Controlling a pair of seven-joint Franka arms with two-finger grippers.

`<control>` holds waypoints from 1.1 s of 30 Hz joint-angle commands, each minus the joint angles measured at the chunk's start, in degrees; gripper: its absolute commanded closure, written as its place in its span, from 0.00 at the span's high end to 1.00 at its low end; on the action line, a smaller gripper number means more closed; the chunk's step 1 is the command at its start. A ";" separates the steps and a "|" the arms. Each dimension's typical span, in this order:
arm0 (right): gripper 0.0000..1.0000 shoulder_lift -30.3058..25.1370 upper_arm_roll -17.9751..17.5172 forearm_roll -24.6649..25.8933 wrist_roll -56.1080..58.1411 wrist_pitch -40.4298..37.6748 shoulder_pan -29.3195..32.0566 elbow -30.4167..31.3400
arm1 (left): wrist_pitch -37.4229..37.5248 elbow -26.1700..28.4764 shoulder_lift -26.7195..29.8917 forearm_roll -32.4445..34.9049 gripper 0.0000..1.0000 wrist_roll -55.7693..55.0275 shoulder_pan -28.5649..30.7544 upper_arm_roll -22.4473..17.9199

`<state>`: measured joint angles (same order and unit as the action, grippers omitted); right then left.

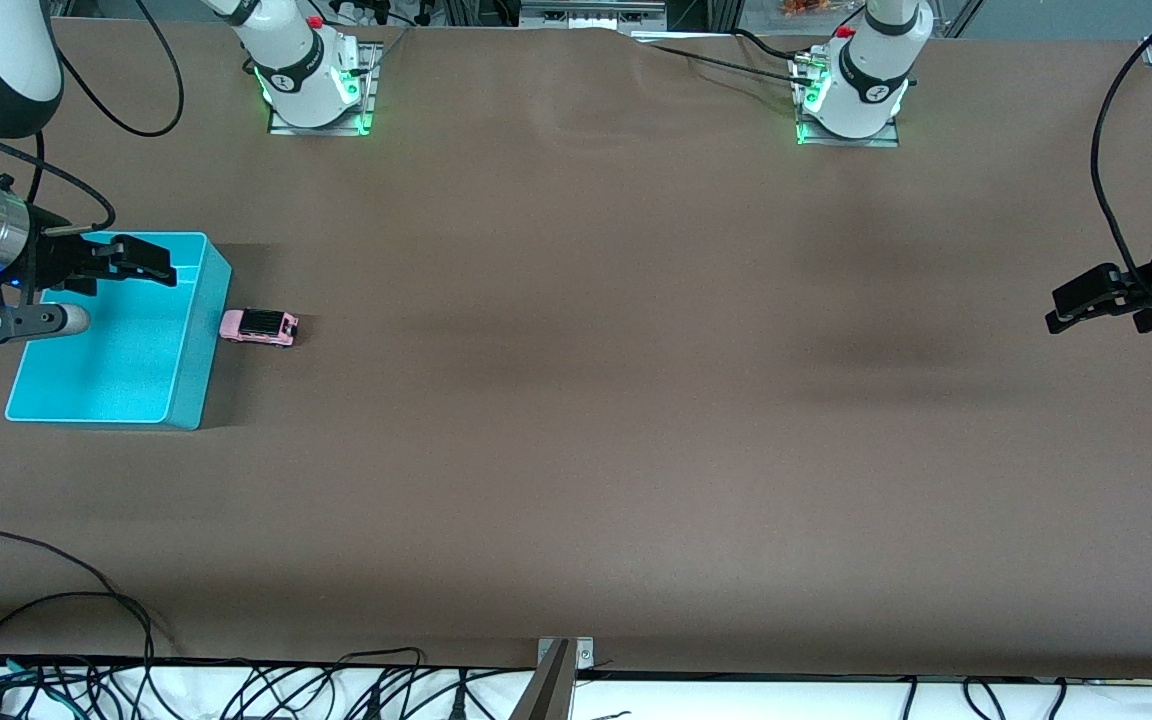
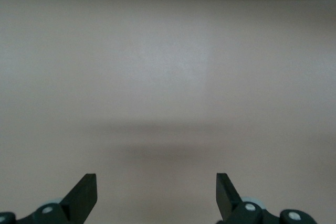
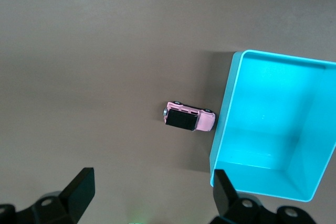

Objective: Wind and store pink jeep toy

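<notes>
The right gripper [image 1: 121, 285] hangs in the air at the right arm's end of the table, jaws spread wide and empty. The left gripper [image 1: 1086, 300] waits aloft at the left arm's end, jaws likewise apart, seemingly level.

2 Franka arms, white shells w/ black joints.
Bases: black ring band, red button on top, green glow at mount plates. Black cables loop off wrists. Silver wrist cuff on right arm. Grippers black, wedge fingers, pale screw heads.

pink jeep toy [image 1: 259, 327] w/ black roof; turquoise bin [image 1: 191, 385]; brown table [image 1: 636, 400]
</notes>
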<state>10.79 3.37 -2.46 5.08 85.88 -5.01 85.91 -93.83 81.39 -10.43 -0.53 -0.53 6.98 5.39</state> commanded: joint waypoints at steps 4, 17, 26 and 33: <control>1.00 -0.60 0.59 0.26 -0.59 -2.21 0.35 0.04 | 0.66 0.96 1.11 -1.41 1.00 1.58 0.66 0.15; 1.00 -0.34 0.15 0.26 -1.29 -2.04 0.35 0.57 | 1.28 0.87 1.64 -1.41 1.00 1.58 0.66 0.15; 1.00 -5.07 -0.20 0.26 -1.47 7.44 0.44 11.89 | 1.72 0.87 2.69 -1.41 1.00 1.58 0.66 0.15; 1.00 -8.51 -0.20 0.26 -1.39 16.67 0.61 22.53 | 1.72 1.05 2.61 -1.41 1.00 1.58 0.58 0.33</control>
<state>7.68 3.53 -2.46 4.42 95.94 -4.66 98.35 -92.69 81.39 -8.96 -0.53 -0.53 7.03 5.40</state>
